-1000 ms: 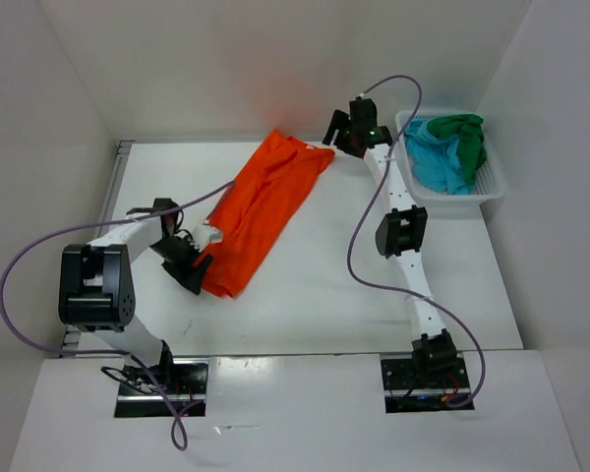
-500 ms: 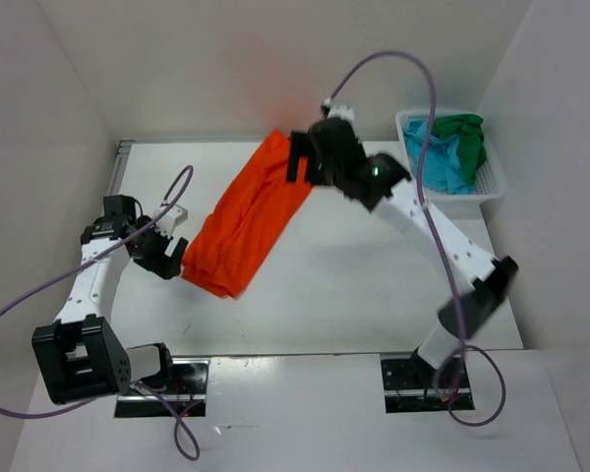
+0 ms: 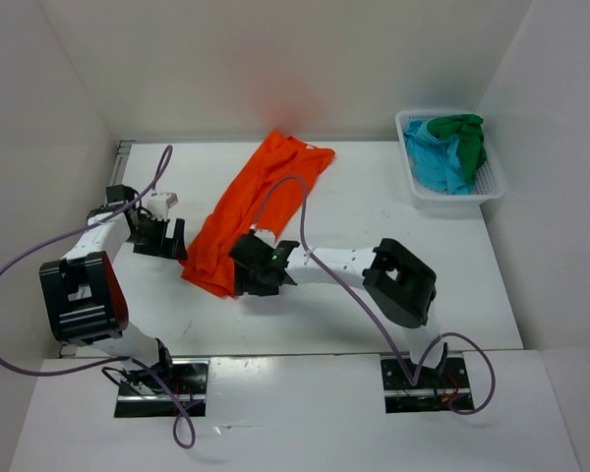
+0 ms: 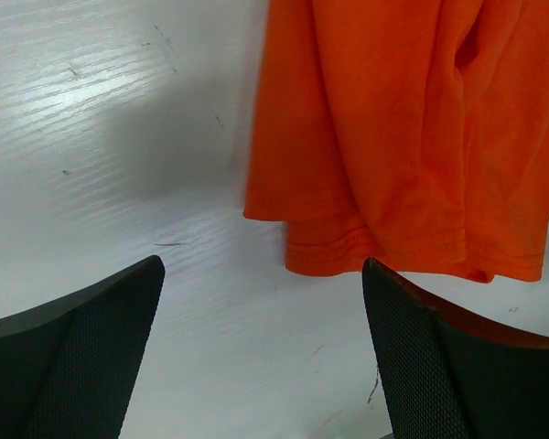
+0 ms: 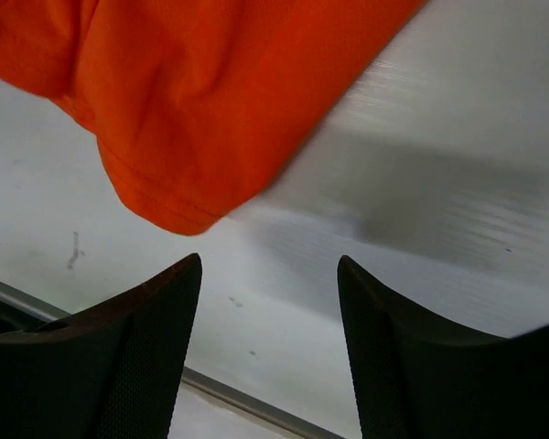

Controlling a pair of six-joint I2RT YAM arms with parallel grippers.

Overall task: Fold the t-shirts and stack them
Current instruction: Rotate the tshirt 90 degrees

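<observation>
Three t-shirts, one orange t-shirt (image 3: 261,202) lying as a long creased strip on the table (image 3: 374,211), green t-shirt (image 3: 464,131) and turquoise t-shirt (image 3: 435,163) bundled in one white basket (image 3: 492,187), left gripper (image 4: 261,274) and right gripper (image 5: 270,265) both spread wide, holding nothing.

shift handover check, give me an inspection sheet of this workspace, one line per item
surface: white table, faint scuffs
job's things: orange t-shirt laid out diagonally on the table; turquoise t-shirt and green t-shirt bunched in white basket, far right
clutter: nothing seen
grippers: left end effector open, empty, facing the orange t-shirt's near hem; right end effector open, empty, at that hem's other side
cables: purple cables, one arching over the orange t-shirt
surroundings: white walls on three sides
</observation>
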